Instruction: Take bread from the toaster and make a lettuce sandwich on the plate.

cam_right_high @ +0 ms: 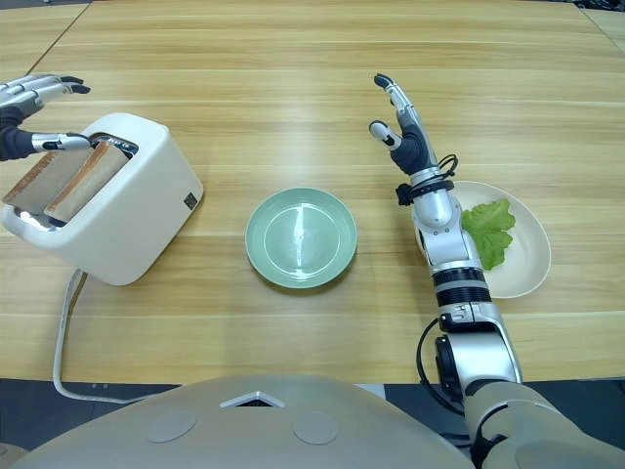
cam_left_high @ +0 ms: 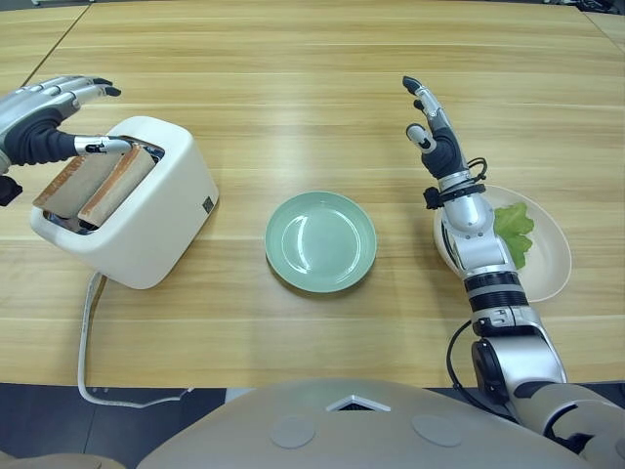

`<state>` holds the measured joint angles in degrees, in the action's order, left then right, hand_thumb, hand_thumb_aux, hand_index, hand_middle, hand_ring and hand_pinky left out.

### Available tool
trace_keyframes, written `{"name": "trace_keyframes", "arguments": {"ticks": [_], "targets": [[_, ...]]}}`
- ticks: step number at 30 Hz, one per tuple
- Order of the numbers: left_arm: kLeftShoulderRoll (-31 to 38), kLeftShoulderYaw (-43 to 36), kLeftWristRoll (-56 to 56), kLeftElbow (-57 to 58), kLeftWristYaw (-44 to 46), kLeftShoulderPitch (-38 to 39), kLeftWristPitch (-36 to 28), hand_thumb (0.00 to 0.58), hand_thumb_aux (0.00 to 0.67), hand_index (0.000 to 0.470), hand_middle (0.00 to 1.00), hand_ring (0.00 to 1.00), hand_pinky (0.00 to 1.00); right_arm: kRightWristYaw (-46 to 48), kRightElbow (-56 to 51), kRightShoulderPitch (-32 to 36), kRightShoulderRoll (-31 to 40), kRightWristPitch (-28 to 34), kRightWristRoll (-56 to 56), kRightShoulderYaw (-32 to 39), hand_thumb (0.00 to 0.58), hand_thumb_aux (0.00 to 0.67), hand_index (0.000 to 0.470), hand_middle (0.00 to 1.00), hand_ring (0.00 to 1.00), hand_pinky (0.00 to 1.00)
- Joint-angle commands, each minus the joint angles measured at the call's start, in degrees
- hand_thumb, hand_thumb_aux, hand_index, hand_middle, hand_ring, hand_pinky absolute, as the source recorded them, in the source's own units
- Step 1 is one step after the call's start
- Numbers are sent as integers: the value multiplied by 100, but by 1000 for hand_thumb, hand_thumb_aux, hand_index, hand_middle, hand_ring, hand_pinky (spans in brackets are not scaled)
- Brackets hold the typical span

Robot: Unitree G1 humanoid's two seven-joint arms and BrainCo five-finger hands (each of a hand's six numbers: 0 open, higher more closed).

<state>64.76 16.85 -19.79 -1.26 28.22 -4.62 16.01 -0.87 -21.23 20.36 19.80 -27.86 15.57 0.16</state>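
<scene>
A white toaster (cam_left_high: 156, 215) stands at the left of the table, with two brown bread slices (cam_left_high: 98, 183) sticking out of its slots. My left hand (cam_left_high: 54, 122) hovers just above the far end of the slices, fingers spread and open, thumb near the top of one slice. An empty green plate (cam_left_high: 320, 240) sits in the middle. At the right, a cream bowl (cam_left_high: 552, 256) holds a lettuce leaf (cam_left_high: 514, 231). My right hand (cam_left_high: 430, 122) is raised above the table beyond the bowl's left rim, open, holding nothing.
The toaster's grey cord (cam_left_high: 88, 342) trails off the front edge of the wooden table (cam_left_high: 293, 88). My right forearm (cam_left_high: 479, 249) crosses the bowl's left side.
</scene>
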Motion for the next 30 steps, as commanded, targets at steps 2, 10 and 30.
{"name": "trace_keyframes", "arguments": {"ticks": [2,10,30], "targets": [[236,3,-235,233,87,93,29,0,0,0,0,0,0,69,125,-77,30,52,-80,-29,0,0,0,0,0,0],[463,299,-418,277,278,360,-318,0,0,0,0,0,0,139,244,-176,58,84,-94,-59,0,0,0,0,0,0],[252,41,-334,-133,320,307,-624,580,670,470,0,0,0,217,581,-413,147,211,-129,-144,0,0,0,0,0,0]]}}
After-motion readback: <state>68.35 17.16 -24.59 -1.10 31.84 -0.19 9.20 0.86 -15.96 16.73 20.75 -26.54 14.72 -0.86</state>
